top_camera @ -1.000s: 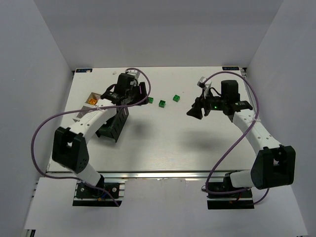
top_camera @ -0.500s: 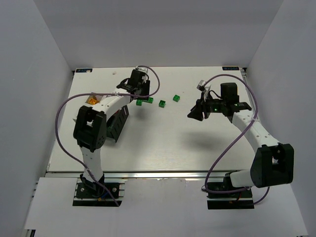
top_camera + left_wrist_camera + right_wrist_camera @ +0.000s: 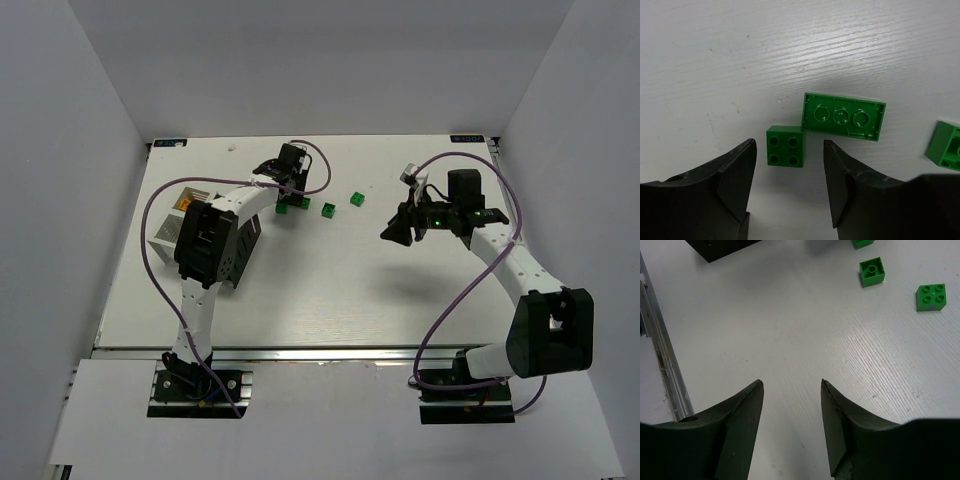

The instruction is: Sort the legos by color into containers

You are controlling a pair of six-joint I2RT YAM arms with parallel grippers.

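Left gripper (image 3: 790,165) spread, low over small green lego (image 3: 785,146) on table (image 3: 715,60).
Flipped long green lego (image 3: 842,116) just beside it; right gripper (image 3: 790,390) spread too, holding nothing, two more green legos (image 3: 872,271) (image 3: 930,297) ahead.

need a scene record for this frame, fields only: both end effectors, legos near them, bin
left end effector: open, close over the table, one finger on each side of the small green brick
small green brick: four studs up, not gripped
long green brick: underside up, just beyond the small one
right end effector: open, empty, over bare table
square green brick: studs up, loose
upturned green brick: underside up, loose
black bin: left side, partly behind the left arm
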